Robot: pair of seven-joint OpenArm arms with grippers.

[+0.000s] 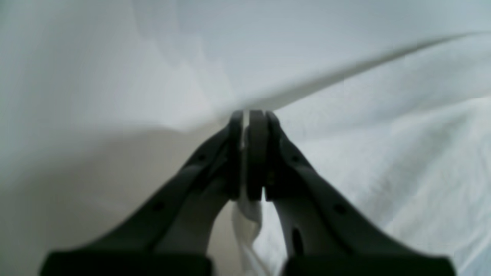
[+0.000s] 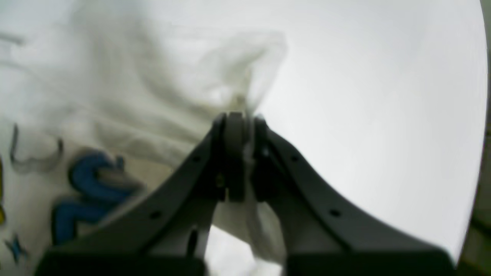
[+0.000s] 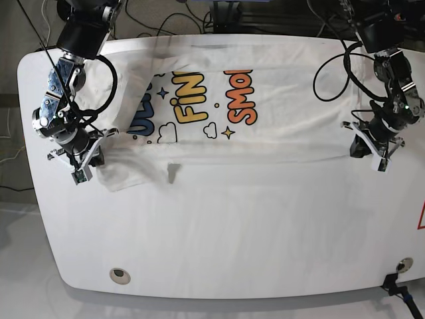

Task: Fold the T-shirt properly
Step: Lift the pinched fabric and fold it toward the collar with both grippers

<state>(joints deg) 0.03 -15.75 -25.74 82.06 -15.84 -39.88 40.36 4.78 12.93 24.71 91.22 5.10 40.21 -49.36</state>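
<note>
The white T-shirt (image 3: 265, 139) is stretched between my grippers, its near edge lifted off the white table (image 3: 232, 232), print side up, with blue, yellow and orange letters (image 3: 192, 100) showing. My left gripper (image 3: 362, 146) is at the shirt's right edge. In the left wrist view it (image 1: 247, 115) is shut on a fold of the white cloth (image 1: 383, 134). My right gripper (image 3: 89, 158) is at the shirt's left end. In the right wrist view it (image 2: 238, 115) is shut on bunched white cloth (image 2: 134, 96), with blue print (image 2: 92, 180) to its left.
Cables (image 3: 166, 10) run along the back edge of the table. A small round fitting (image 3: 119, 274) sits near the front left, and a dark clamp (image 3: 398, 267) at the front right corner. A small cloth tab (image 3: 172, 171) hangs at the shirt's near edge.
</note>
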